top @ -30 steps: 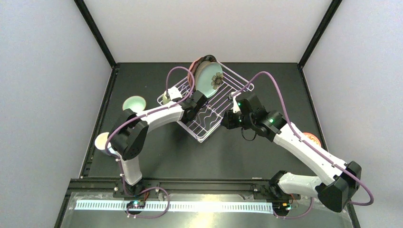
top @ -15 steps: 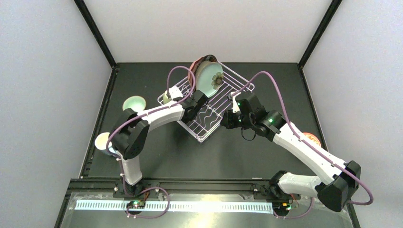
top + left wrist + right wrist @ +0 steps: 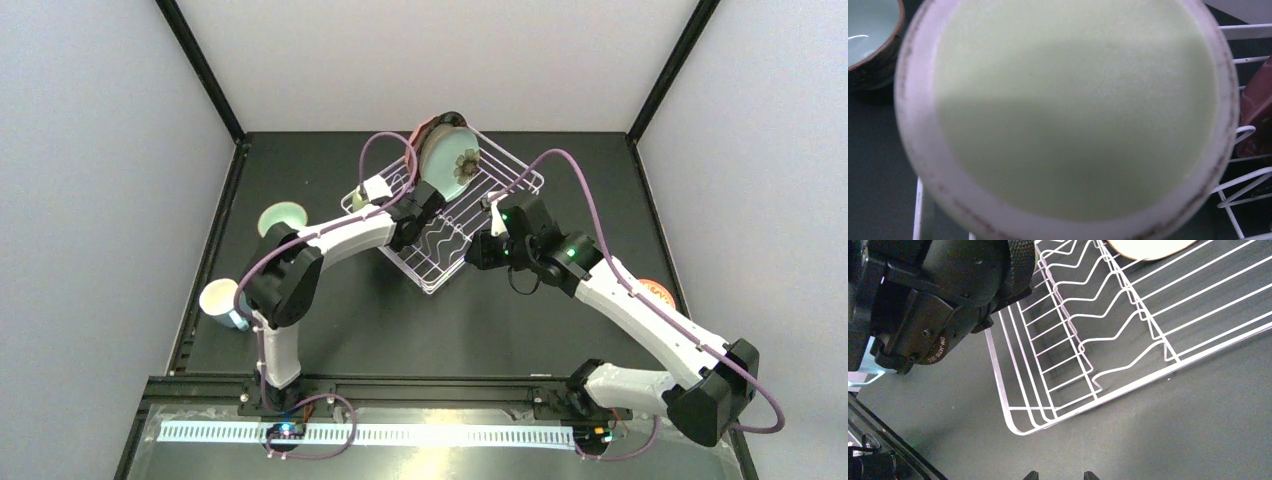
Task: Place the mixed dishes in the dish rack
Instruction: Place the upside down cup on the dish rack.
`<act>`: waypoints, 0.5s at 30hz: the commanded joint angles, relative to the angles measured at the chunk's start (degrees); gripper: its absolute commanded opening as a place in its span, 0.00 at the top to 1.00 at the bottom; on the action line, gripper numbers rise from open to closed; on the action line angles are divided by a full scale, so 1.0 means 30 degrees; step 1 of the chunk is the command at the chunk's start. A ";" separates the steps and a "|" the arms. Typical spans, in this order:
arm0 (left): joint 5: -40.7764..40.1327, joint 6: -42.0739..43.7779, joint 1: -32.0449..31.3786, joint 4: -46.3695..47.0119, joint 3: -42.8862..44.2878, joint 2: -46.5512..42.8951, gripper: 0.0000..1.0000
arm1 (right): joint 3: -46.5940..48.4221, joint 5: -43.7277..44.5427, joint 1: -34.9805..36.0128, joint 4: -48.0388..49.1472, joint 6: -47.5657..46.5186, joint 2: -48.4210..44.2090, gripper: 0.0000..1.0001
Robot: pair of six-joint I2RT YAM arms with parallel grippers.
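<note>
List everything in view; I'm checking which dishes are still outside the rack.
dish rack: one, white wire, mid-table.
mint flowered plate: one, mint, upright at the rack's far corner.
plates behind it: pink and dark edges show, same corner; count unclear.
pale-green bowl: one, green, on the table left of the rack.
cream mug: one, cream, left table edge.
orange-patterned bowl: one, orange, right table edge, partly hidden.
table: one, black.
left tool: one, black, over the rack by the plates; jaws hidden.
right tool: one, black, near the rack's right side; open, empty.
</note>
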 commanded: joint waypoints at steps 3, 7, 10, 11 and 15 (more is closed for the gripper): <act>0.9053 -0.3210 -0.1206 0.4501 -0.0391 0.3924 0.70 | -0.0180 -0.0025 -0.0152 0.0476 -0.0415 -0.0232 0.49; 0.9291 -0.3818 -0.1342 0.4122 0.0172 0.4342 0.51 | -0.0410 0.0003 -0.0152 0.0629 -0.0380 -0.0516 0.49; 0.9213 -0.4070 -0.1414 0.3849 0.0413 0.4478 0.51 | -0.0513 0.0067 -0.0159 0.0647 -0.0357 -0.0653 0.49; 0.9140 -0.4135 -0.1441 0.3756 0.0480 0.4483 0.51 | -0.0542 0.0046 -0.0153 0.0654 -0.0364 -0.0709 0.49; 0.9063 -0.4363 -0.1503 0.3651 0.0508 0.4441 0.47 | -0.0594 0.0040 -0.0152 0.0618 -0.0364 -0.0829 0.49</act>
